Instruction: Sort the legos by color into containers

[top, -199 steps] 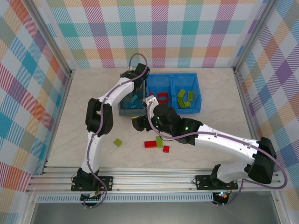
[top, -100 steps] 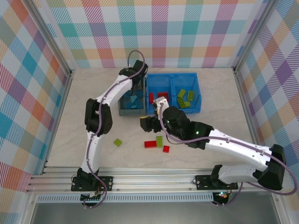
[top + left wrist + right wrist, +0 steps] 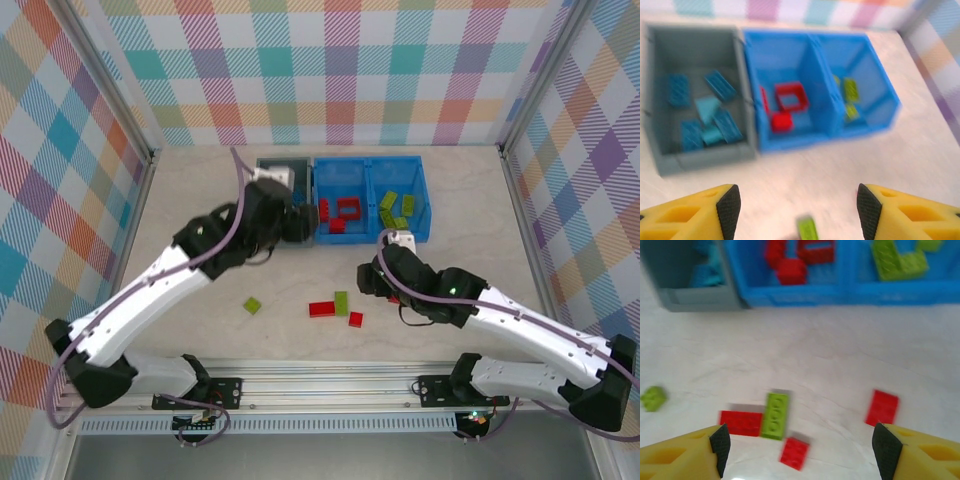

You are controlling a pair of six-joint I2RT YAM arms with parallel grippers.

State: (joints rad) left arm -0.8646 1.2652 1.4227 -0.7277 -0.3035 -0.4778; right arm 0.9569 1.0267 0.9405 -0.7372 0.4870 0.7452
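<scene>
Currently the sort is part done and, by judgement, both arms stand between picks. Nearest the bases, five legos (image 3: 322, 309) lie loose on the table (image 3: 180, 190): a lime square (image 3: 652, 397) at far left, a long red (image 3: 741, 422) just beside a lime plate (image 3: 775, 415), a small red (image 3: 794, 452) near them, and a second red (image 3: 882, 407) apart at right. The next move calls for one gripper to descend over a single brick, close across it, and carry it to the matching compartment. The right gripper (image 3: 803, 445) hangs above this cluster, jaws spread wide and empty; its arm reaches left and forward across the table. The left gripper (image 3: 798, 210) is likewise spread and empty, facing the bins, its arm stretched diagonally forward. Beyond, the grey bin (image 3: 695, 156) holds the light blues (image 3: 710, 107). The blue bin (image 3: 805, 144) holds reds (image 3: 781, 121), the red frame (image 3: 790, 96) among them, in its left compartment and limes (image 3: 850, 90) in its right.
</scene>
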